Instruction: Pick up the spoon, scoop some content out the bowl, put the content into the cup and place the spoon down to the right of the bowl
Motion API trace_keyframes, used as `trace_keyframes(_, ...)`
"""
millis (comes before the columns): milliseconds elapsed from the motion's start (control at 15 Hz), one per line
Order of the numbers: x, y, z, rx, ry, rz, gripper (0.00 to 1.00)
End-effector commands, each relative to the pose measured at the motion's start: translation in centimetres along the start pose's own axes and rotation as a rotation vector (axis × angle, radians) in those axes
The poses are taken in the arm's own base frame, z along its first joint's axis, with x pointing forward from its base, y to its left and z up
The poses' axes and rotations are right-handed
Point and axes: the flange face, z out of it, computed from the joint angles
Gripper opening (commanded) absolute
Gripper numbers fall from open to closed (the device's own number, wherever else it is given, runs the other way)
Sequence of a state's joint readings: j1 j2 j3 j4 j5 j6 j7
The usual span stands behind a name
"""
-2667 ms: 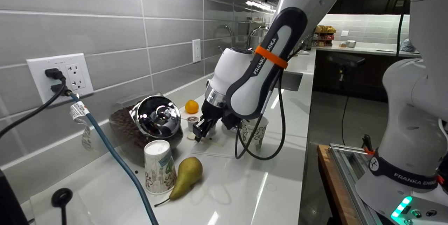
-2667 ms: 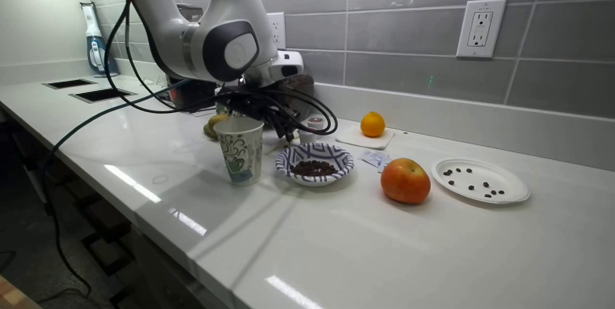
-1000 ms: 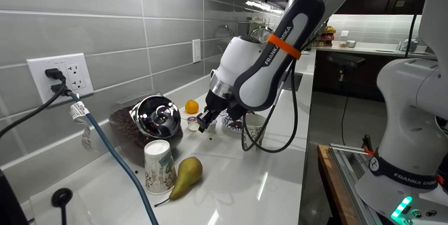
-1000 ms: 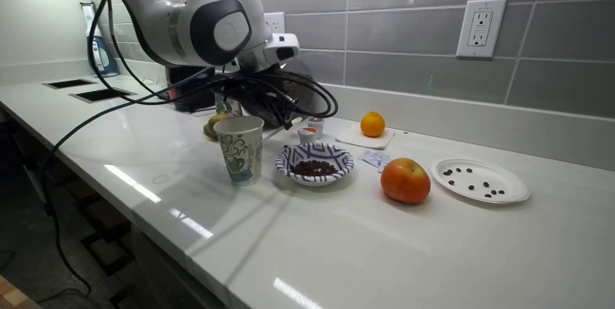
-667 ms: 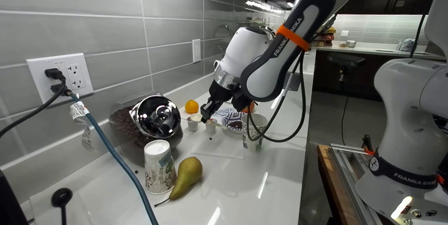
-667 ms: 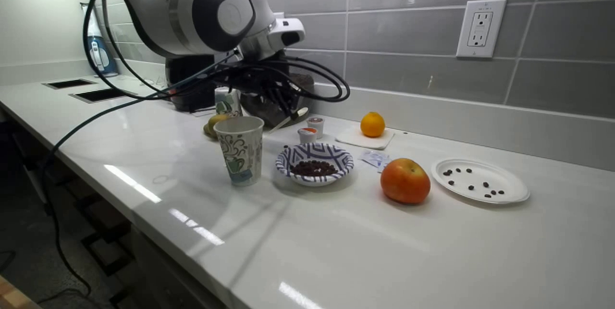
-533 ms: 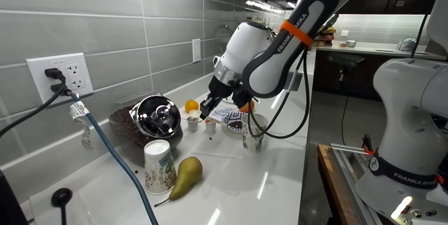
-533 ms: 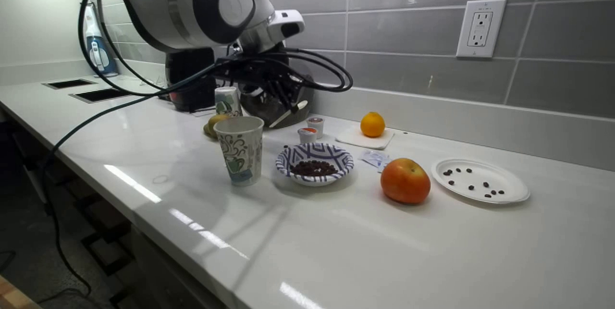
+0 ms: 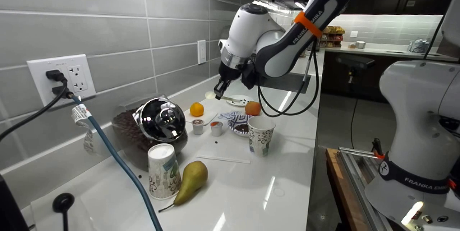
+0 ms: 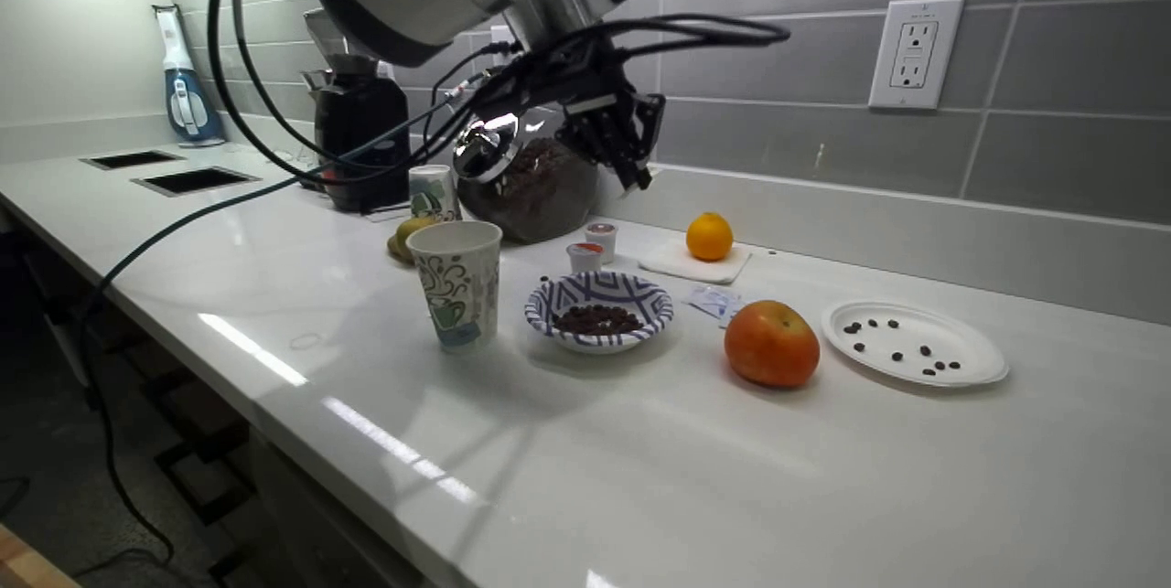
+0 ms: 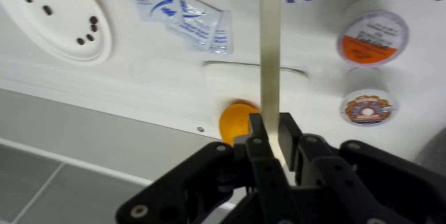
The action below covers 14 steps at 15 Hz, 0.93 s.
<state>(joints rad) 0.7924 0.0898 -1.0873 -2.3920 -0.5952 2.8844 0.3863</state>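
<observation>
One spoon [image 11: 270,56] aloft, above the counter [image 10: 732,478]: claw [image 11: 273,125] closed on it near the scoop [image 9: 210,95], probably for control. Cup [image 10: 456,295] upright just beside bowl [image 10: 646,293], presumably easing transfer.

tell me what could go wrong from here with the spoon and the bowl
The tool grips the spoon close to its head, so scooping may push the tool itself into the bowl. The spoon could twist in that narrow pinch when it meets the dark pieces. The spoon's long free end might knock the cup standing beside the bowl.
</observation>
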Motion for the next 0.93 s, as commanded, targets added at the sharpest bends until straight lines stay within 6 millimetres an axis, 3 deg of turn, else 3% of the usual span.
trace_keyframes(0, -0.2, 0.8, -1.9, -0.103, -0.086, -0.140, 0.04)
trace_keyframes(267, -3.1, -1.0, -4.1, -0.081, -0.223, -0.345, 0.04)
trace_keyframes(400, -4.6, -0.1, -5.4, -0.072, -0.332, -0.352, 0.04)
trace_keyframes(467, -3.3, -1.5, -3.1, -0.114, -0.301, -0.329, 0.16)
trace_keyframes(667, -4.2, -0.5, -4.5, -0.099, -0.329, -0.347, 0.16)
trace_keyframes(733, -4.3, -0.3, -4.6, -0.095, -0.329, -0.346, 0.04)
trace_keyframes(867, -4.8, -1.4, -3.2, -0.068, -0.338, -0.377, 0.04)
